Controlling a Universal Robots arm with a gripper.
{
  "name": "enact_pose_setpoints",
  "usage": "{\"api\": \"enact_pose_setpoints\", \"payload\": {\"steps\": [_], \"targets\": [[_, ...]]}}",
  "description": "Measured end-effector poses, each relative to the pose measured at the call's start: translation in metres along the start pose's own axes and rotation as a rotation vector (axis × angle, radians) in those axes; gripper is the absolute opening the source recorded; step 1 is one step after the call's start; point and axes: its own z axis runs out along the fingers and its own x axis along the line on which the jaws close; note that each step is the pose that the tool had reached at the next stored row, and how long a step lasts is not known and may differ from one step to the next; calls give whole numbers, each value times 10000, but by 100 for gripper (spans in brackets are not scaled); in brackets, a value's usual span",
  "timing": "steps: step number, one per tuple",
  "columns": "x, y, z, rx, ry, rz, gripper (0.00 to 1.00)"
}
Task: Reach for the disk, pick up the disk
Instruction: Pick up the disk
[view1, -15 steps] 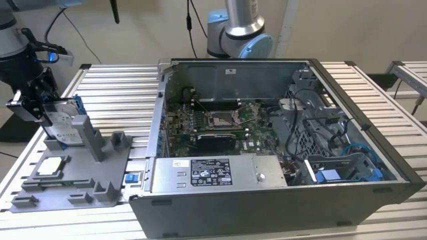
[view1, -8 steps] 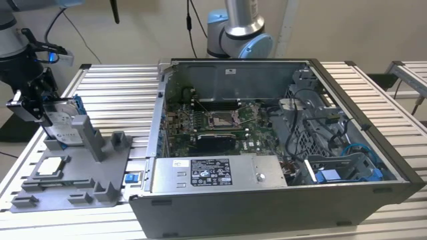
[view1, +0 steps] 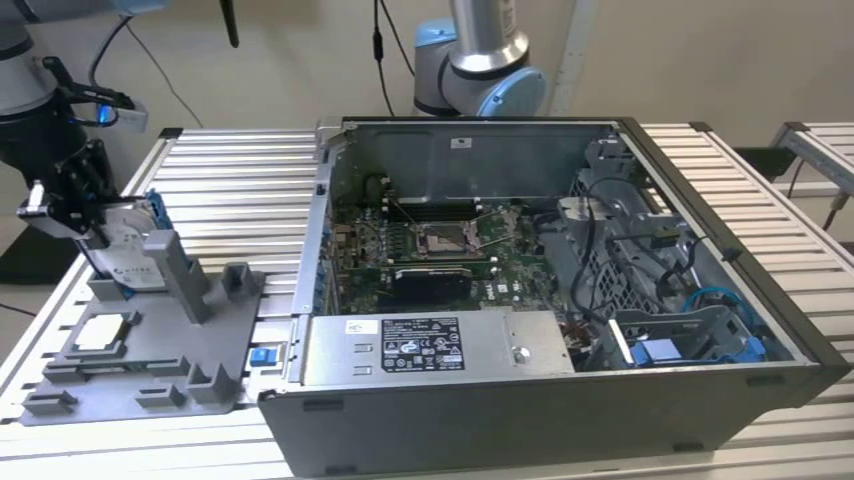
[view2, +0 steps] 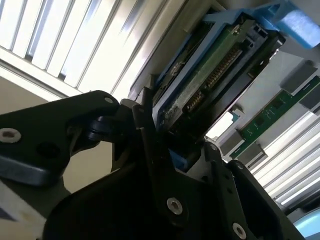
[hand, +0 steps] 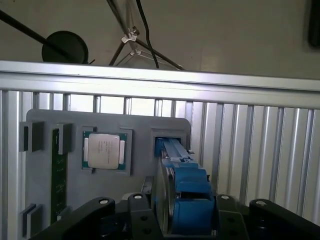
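Observation:
The disk (view1: 130, 243) stands on edge in a slot of the grey fixture (view1: 160, 360) at the exterior view's left, its silver face and blue bracket showing. My gripper (view1: 78, 215) is shut on it from above, pointing almost straight down. In the first wrist view the disk (hand: 186, 190) runs edge-on between my two black fingers (hand: 142, 215), which press against its blue bracket on both sides. In the second wrist view the disk (view2: 210, 80) shows its green circuit board and blue frame, with my gripper (view2: 180, 142) shut on its near end.
An open computer case (view1: 787, 330) takes up the middle and right of the slatted metal table (view1: 227, 170). The fixture also holds a small square silver chip (hand: 104, 151) and a green memory stick (hand: 59, 175). A second arm's base (view1: 478, 70) stands behind the case.

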Motion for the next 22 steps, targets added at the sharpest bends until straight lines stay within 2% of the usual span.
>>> {"api": "enact_pose_setpoints", "payload": {"steps": [16,20,22], "targets": [[-1,0,0,0,0,0,0],[-4,0,1,-1,56,1,0],[-4,0,-2,-4,25,-1,0]]}}
